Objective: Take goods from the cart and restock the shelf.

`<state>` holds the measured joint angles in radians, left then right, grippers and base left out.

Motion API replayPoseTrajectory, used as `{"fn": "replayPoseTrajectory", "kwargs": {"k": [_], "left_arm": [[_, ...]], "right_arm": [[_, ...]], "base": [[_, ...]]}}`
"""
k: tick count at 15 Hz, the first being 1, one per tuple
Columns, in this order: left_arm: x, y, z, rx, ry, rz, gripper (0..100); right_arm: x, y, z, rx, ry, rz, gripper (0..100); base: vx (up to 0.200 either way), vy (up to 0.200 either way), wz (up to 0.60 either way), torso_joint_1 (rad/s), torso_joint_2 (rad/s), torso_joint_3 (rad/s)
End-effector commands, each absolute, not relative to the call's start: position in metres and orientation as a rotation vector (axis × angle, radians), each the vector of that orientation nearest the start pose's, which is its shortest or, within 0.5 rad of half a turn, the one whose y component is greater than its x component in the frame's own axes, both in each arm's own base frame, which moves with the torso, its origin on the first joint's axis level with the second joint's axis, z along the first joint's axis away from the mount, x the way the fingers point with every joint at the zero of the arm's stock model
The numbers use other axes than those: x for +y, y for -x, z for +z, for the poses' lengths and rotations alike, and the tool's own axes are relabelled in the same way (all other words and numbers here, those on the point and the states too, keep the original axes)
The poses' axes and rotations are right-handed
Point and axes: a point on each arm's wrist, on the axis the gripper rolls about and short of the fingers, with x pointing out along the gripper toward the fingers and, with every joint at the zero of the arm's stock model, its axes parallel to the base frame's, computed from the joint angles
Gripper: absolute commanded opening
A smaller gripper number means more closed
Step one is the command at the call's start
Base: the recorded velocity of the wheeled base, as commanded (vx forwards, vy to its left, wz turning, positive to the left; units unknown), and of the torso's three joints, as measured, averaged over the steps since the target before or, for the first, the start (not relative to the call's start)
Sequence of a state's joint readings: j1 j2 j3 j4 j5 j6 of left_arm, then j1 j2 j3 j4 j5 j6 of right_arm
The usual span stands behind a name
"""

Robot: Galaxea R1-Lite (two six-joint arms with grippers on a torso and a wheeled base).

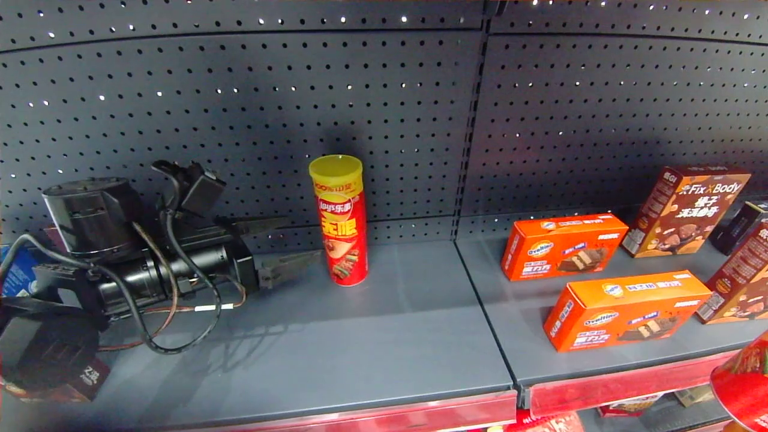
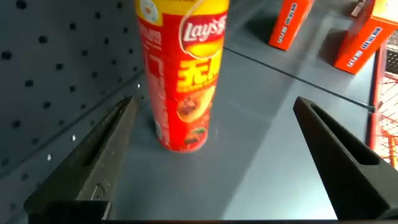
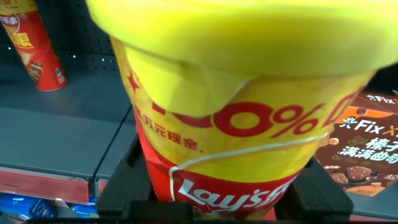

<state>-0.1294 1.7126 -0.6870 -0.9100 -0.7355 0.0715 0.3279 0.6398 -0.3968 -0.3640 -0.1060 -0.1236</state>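
Note:
A red chips can (image 1: pixel 340 223) with a yellow lid stands upright on the grey shelf (image 1: pixel 372 336), close to the pegboard back wall. My left gripper (image 1: pixel 303 239) lies low over the shelf just left of the can, open, its fingers apart from it. In the left wrist view the same can (image 2: pixel 180 81) stands beyond the open left gripper (image 2: pixel 214 102), nearer one finger (image 2: pixel 93 162). My right gripper (image 3: pixel 221 196) is shut on a second chips can (image 3: pixel 236 106), yellow lid towards the camera. That held can (image 1: pixel 744 384) shows at the lower right, in front of the shelf edge.
Two orange boxes (image 1: pixel 564 245) (image 1: pixel 627 309) lie flat on the right shelf section. Brown boxes (image 1: pixel 684 210) stand behind and right of them. Dark and blue packs (image 1: pixel 54 366) sit at the far left under my left arm. A red strip (image 1: pixel 618 381) runs along the shelf front.

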Motion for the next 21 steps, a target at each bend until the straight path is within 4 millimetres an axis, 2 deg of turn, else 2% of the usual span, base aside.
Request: {"fn": "replayPoseTrajectory", "kwargs": {"k": [1,6,14,21], "left_arm": [[-0.055,-0.304,0.163,0.107,-0.022,-0.891,100],[-0.058,-0.323,0.150,0.107,-0.017,-0.923,100],[-0.062,-0.343,0.154,0.061,-0.029,-0.973,100],[-0.067,-0.377,0.162,-0.008,-0.048,-0.985,100]], "right_arm": [[0.014,-0.047,0.223,-0.132,0.097,0.214,0],[0.014,-0.047,0.227,-0.141,0.097,0.215,0],[0.015,-0.049,0.225,-0.130,0.100,0.230,0],[0.016,-0.050,0.225,-0.132,0.101,0.256,0]], "base": [[0.000,0.000,0.00,0.000,0.00,0.000],[0.000,0.000,0.00,0.000,0.00,0.000],[0.000,0.000,0.00,0.000,0.00,0.000],[0.000,0.000,0.00,0.000,0.00,0.000]]}}
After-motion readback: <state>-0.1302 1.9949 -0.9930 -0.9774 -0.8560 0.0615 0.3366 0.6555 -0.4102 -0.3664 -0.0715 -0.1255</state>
